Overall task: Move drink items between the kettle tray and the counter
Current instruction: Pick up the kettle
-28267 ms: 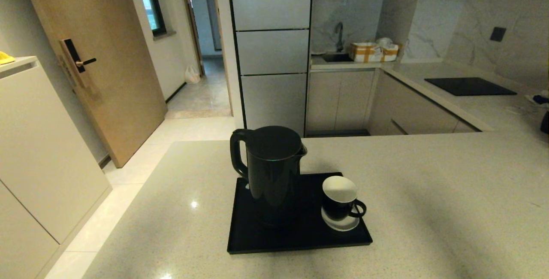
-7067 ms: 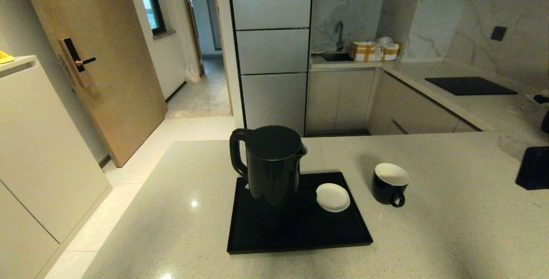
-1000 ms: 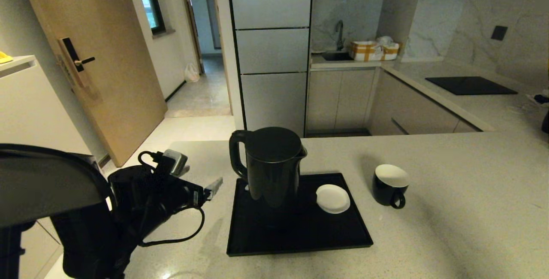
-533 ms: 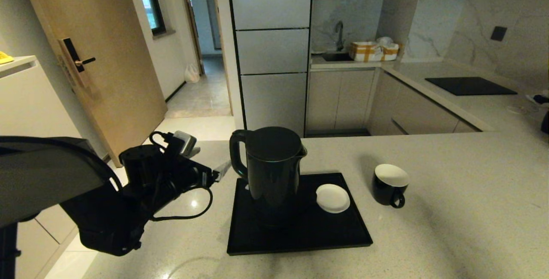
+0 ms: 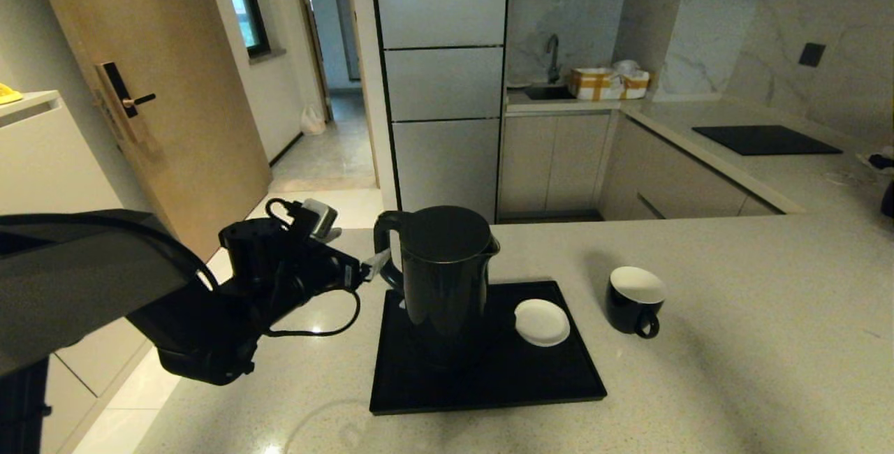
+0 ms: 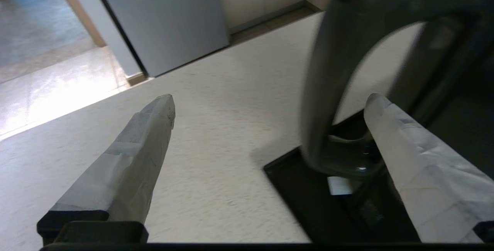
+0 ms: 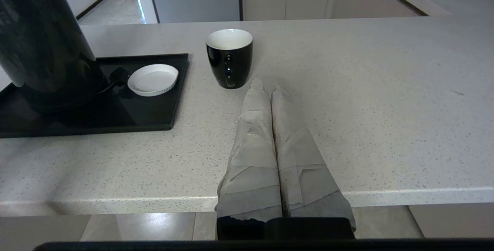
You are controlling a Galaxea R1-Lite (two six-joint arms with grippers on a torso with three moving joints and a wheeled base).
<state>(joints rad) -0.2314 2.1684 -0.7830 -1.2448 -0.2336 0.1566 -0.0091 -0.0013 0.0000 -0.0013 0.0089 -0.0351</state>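
The tall black kettle [image 5: 447, 279] stands on the left half of the black kettle tray [image 5: 489, 387]. Its handle [image 6: 320, 89] points toward my left gripper [image 5: 378, 263]. That gripper [image 6: 269, 98] is open, level with the handle; the handle's grip stands between its fingertips, not clamped. The small black cup [image 5: 634, 298], white inside, sits on the beige counter [image 5: 733, 356] just right of the tray. My right gripper [image 7: 266, 83] is shut and empty, raised at the counter's near edge, pointing at the cup [image 7: 230, 58]; it is outside the head view.
A small white saucer [image 5: 542, 321] lies on the tray's right half. The counter's left edge drops to the floor beside my left arm. A black cooktop panel [image 5: 765, 140] sits far back right, and a wooden door [image 5: 140, 105] is at the left.
My left arm has swung right across the counter's corner; its open fingertips have come from well left of the tray to the kettle handle. The kettle has stayed put; the cup has gone from the saucer to the counter.
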